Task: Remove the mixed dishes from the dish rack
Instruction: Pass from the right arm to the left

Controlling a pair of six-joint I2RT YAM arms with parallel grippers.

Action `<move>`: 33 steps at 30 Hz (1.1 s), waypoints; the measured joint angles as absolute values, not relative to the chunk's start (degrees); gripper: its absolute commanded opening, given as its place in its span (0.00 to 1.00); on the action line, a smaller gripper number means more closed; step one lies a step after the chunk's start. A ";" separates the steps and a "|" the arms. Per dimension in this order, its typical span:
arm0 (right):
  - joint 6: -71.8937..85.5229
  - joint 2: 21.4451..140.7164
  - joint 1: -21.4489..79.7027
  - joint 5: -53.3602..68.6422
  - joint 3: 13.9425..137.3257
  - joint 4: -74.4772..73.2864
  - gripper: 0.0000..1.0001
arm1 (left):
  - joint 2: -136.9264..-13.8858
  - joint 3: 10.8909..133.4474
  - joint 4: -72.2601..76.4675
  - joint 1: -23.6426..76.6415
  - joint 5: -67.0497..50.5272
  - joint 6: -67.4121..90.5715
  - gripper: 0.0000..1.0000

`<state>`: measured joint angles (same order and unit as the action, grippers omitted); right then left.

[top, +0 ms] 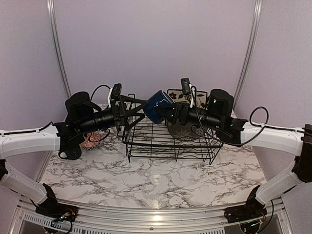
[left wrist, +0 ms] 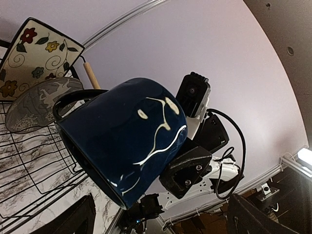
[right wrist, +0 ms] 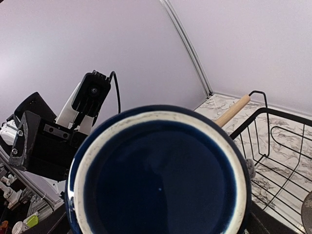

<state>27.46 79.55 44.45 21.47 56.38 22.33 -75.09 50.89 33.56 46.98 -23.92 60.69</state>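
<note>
A dark blue mug (top: 158, 106) hangs in the air above the left end of the black wire dish rack (top: 170, 144). My right gripper (top: 171, 113) is shut on it; one of its fingers (left wrist: 189, 170) presses on the mug's side near its base. The mug's base fills the right wrist view (right wrist: 161, 175) and hides that gripper's fingers. My left gripper (top: 138, 104) is open just left of the mug (left wrist: 126, 136), with its fingers (left wrist: 73, 219) spread wide. A round grey plate (top: 187, 130) and a square floral plate (top: 176, 93) stand in the rack.
A small bowl (top: 90, 141) with a reddish inside sits on the table left of the rack, behind my left arm. A dark mug-like shape (top: 73, 152) stands near it. The rack's wooden handle (right wrist: 233, 111) is close under the held mug.
</note>
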 measured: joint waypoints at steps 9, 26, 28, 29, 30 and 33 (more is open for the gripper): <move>33.23 81.23 44.99 25.52 53.39 31.48 0.22 | -81.08 51.68 43.66 48.25 -24.58 66.30 0.77; 38.00 83.22 46.92 26.74 51.48 42.00 0.22 | -83.50 49.78 58.00 48.49 -24.56 75.55 0.35; 38.02 83.37 47.05 26.72 51.48 42.63 0.22 | -83.79 49.78 58.41 48.51 -24.56 75.92 0.31; 38.02 83.40 47.09 26.72 51.48 42.81 0.22 | -83.88 49.78 58.65 48.51 -24.56 76.16 0.28; 38.02 83.42 47.13 26.72 51.48 42.98 0.22 | -83.99 49.78 58.76 48.51 -24.58 76.07 0.26; 38.02 83.53 47.35 26.72 51.48 43.44 0.23 | -84.20 49.78 58.96 48.62 -24.62 76.47 0.18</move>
